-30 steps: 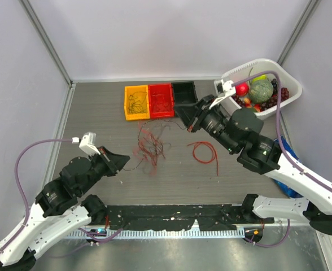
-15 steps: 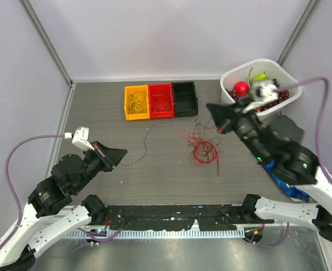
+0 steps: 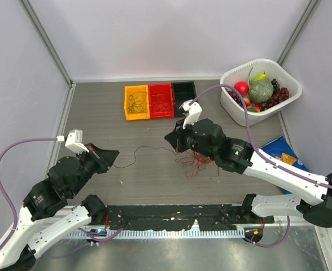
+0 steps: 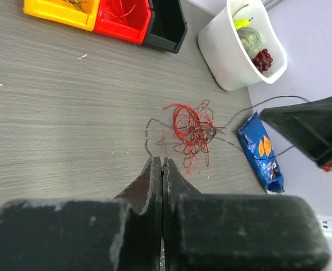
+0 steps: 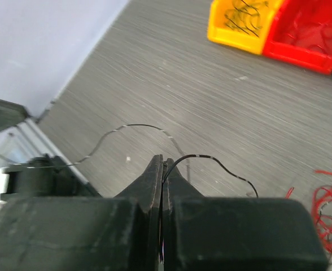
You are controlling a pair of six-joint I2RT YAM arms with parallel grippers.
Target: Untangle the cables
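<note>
Black cable (image 5: 143, 125) drawn out of tangle (image 3: 197, 162), long axis left-right on table (image 3: 98, 113).
Right gripper (image 3: 170, 139): jaws clamped on it, just beside tangle.
Left gripper (image 3: 114, 156): jaws pressed together, apparently pinching far end, well apart from tangle.
Tangle nearer right arm.

Top view: bright, even, diffuse light from overhead, no hard glare. We see only soft, faint shadows under both arms on the grey table (image 3: 98, 113). Pale walls (image 3: 171, 39) read slightly lilac. Metal strip (image 3: 183, 251) at the near edge has a dull sheen. Focus sharp throughout.

Left wrist view: the left gripper (image 4: 162, 160) fills the bottom, v. dark & out of focus. Table grain beyond is crisp, w/ wide-angle tilt.

Right wrist view: the right gripper (image 5: 162, 158) is likewise soft & underexposed. Table grain looks a bit smeared, coloured bins (image 5: 239, 40) slightly blurred, yet the black cable (image 5: 206, 156) stays distinct.
</note>
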